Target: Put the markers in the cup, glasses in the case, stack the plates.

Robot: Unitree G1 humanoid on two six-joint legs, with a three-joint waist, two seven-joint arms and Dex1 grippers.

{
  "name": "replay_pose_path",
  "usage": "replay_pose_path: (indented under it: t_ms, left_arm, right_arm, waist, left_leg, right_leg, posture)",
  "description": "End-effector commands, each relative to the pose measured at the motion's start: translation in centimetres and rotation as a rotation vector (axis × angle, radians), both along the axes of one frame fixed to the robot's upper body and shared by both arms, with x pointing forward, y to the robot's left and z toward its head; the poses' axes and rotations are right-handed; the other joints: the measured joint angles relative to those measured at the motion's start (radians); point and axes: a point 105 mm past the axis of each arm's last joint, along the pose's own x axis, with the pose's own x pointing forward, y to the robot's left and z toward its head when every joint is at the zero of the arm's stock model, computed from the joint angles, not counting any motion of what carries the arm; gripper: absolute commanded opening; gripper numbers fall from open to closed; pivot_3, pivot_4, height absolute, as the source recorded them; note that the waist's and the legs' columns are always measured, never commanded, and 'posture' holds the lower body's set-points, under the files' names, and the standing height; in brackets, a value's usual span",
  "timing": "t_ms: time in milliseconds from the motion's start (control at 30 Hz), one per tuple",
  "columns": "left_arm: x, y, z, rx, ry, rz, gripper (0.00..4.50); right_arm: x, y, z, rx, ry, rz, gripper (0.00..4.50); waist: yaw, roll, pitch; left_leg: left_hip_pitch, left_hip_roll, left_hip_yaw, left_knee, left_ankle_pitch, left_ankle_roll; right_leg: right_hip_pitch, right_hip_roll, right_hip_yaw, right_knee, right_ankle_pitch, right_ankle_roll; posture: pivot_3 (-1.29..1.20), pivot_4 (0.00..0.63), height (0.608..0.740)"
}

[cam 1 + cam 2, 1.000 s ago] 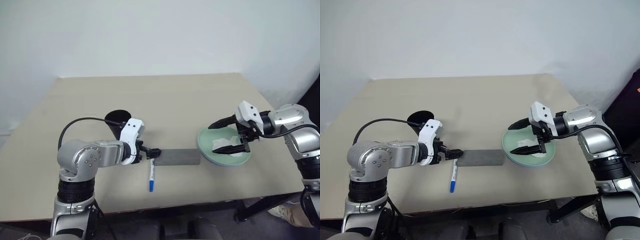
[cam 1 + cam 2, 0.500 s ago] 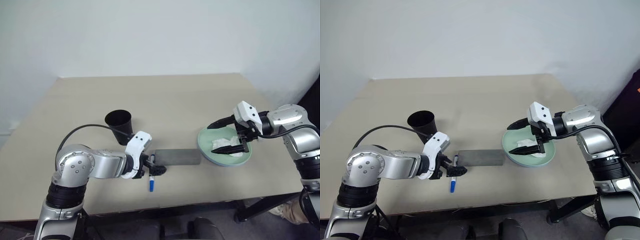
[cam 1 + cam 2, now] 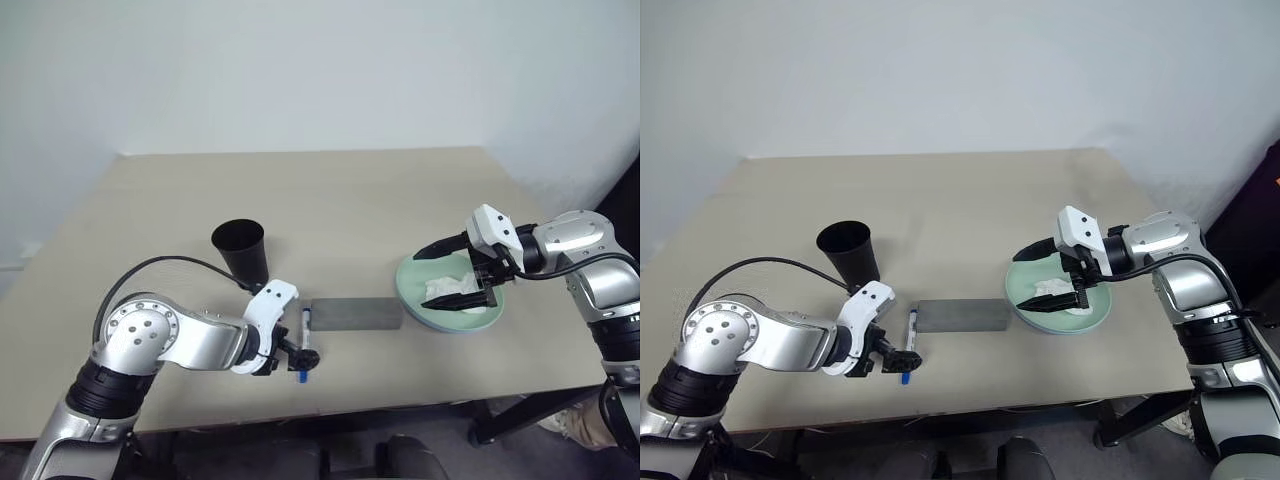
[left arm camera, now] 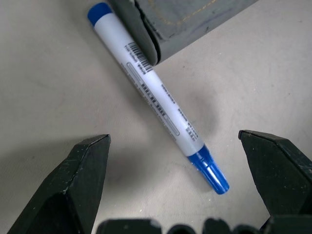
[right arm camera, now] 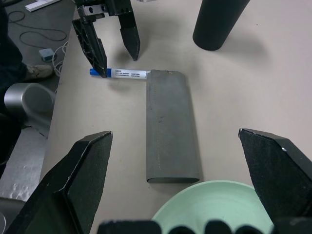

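A white marker (image 4: 156, 92) with a blue cap lies on the table, one end touching the short end of the shut grey case (image 3: 355, 313). My left gripper (image 3: 301, 358) points down over the marker's capped end, open, a finger on each side, not touching it. The black cup (image 3: 240, 250) stands upright behind the case's left end. A mint green plate (image 3: 412, 305) sits to the right of the case. My right gripper (image 3: 422, 278) hovers open above the plate, holding nothing. The glasses are out of view.
A crumpled white tissue (image 3: 447, 290) lies in the green plate under my right gripper. The near table edge (image 3: 330, 405) runs close in front of the marker. The back half of the tan table (image 3: 320, 190) is bare.
My left gripper has drawn back from the case's end toward the near table edge and tipped down over the marker's capped end. The right arm has kept still.
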Motion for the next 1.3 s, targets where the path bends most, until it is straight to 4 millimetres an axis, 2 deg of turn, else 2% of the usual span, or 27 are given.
replay_pose_path:
  t_ms: [33,767,900,1067,1300]
  left_arm:
    - [0.4,0.3,0.4,0.019,-0.016,0.023,4.48]
    - [0.9,0.9,-1.1,0.124,0.022,0.018,4.48]
    - [1.0,0.9,-1.2,0.132,0.023,0.010,3.62]
    - [1.1,1.1,-1.4,0.145,0.032,-0.014,1.89]
    - [0.8,2.6,-1.1,0.218,0.035,-0.070,1.89]
  right_arm:
    - [-0.1,-0.1,1.2,0.022,-0.049,0.001,4.50]
    - [-0.3,0.5,1.4,0.039,-0.047,0.012,4.50]
    - [-0.3,0.5,1.5,0.040,-0.049,0.012,4.50]
    - [-0.2,0.6,1.5,0.042,-0.050,0.012,4.50]
    - [-0.2,0.7,1.6,0.043,-0.052,0.013,4.50]
  waist:
    - [0.000,0.000,0.000]
    - [-0.001,0.000,0.000]
    - [-0.001,0.000,0.000]
    - [-0.001,0.000,0.000]
    - [-0.004,0.000,0.000]
  left_leg:
    - [0.000,0.000,0.000,0.000,0.000,0.000]
    - [0.002,-0.001,0.001,0.000,0.004,-0.006]
    - [0.003,-0.001,0.001,0.000,0.005,-0.006]
    - [0.002,-0.001,0.001,0.000,0.005,-0.006]
    - [0.002,-0.002,0.001,-0.003,0.005,-0.006]
  right_leg:
    - [0.000,0.000,0.000,0.000,0.000,0.000]
    - [0.002,0.001,0.000,0.000,0.000,-0.001]
    - [0.003,0.001,0.000,0.000,0.000,-0.001]
    - [0.003,0.001,0.000,0.000,0.000,-0.001]
    - [0.001,0.001,0.000,0.000,0.000,-0.001]
  posture:
    - [0.00,0.000,0.738]
    - [0.00,0.000,0.738]
    - [0.00,0.000,0.738]
    - [0.00,0.000,0.738]
    - [0.00,0.000,0.738]
